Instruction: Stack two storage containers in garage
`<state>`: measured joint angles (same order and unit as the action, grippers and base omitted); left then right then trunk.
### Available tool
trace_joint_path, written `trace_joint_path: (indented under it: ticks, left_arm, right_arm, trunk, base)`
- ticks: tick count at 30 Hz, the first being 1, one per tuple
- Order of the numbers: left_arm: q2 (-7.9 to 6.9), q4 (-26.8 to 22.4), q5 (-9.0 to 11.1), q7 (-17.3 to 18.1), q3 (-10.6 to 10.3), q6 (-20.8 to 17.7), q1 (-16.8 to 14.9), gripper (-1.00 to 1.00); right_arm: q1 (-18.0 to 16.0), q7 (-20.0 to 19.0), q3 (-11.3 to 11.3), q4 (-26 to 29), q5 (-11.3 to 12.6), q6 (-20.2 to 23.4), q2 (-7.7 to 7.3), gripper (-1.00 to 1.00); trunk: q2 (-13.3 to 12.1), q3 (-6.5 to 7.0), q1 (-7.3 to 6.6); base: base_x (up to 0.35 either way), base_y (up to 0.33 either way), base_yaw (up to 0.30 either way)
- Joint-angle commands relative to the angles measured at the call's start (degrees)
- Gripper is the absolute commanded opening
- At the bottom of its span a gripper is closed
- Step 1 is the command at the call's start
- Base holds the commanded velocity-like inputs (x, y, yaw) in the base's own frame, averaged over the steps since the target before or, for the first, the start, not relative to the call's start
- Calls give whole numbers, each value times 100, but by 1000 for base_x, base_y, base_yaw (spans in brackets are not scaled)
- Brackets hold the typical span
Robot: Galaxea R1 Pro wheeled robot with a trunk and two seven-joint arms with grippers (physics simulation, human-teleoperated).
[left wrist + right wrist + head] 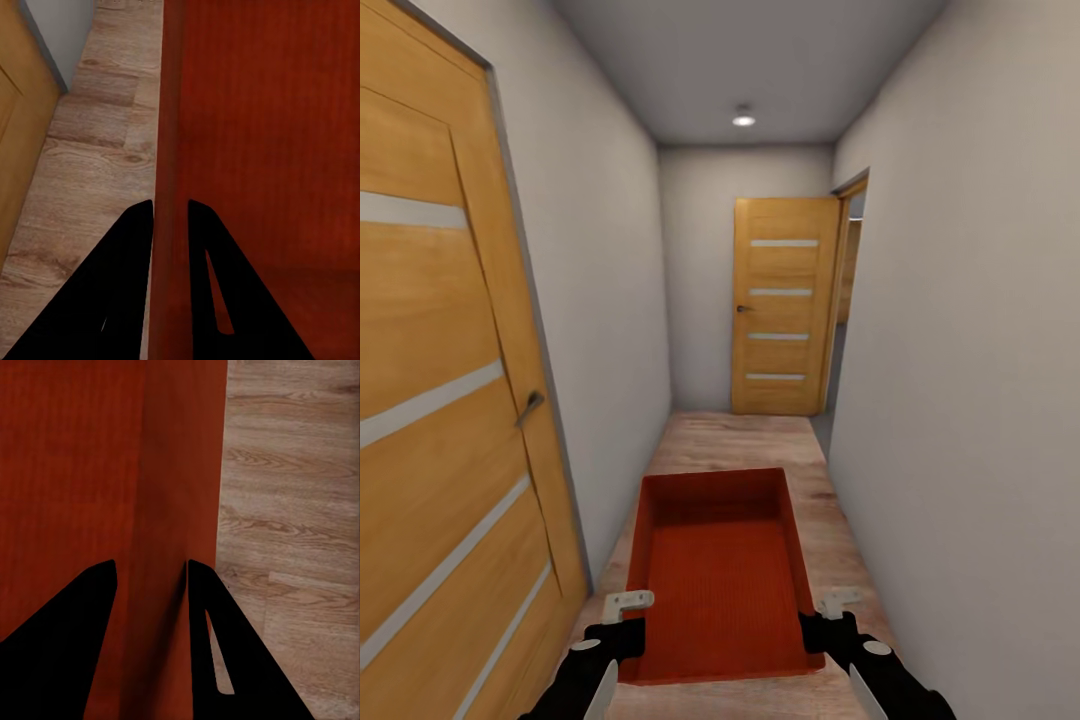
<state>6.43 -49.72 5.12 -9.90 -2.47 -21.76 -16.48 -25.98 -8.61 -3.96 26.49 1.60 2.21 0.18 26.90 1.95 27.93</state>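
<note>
One orange-red open-top storage container (720, 575) is held level in front of me above the light wood plank floor of a narrow hallway. My left gripper (626, 622) is shut on its left wall and my right gripper (826, 618) is shut on its right wall. In the left wrist view the black fingers (120, 277) of the left gripper (171, 211) straddle the thin wall of the container (262, 135). In the right wrist view the right gripper (150, 568) clamps the other wall of the container (75, 465) in the same way. The container looks empty inside.
White walls stand close on both sides. A wooden door (440, 400) with a handle (530, 406) is at my left. Another wooden door (784, 305) stands at the hallway's far end beside an opening (852, 290) on the right. Plank floor (732, 440) runs ahead.
</note>
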Motion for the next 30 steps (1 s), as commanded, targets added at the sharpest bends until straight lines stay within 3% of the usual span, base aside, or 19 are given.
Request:
trace_joint_path:
  ticks: [1, 30]
  left_arm:
    - [-1, -3, -86, -179, -16, -47, 4, -100]
    - [-1, 4, -90, -179, -16, -48, 4, -100]
  right_arm:
    - [-4, -273, 42, 48, 68, 25, 35, -100]
    - [-4, -238, 44, 48, 68, 25, 35, -100]
  trunk:
    - [3, -2, 5]
    - [3, -2, 5]
  base:
    - [328, 0, 0]
    - [328, 0, 0]
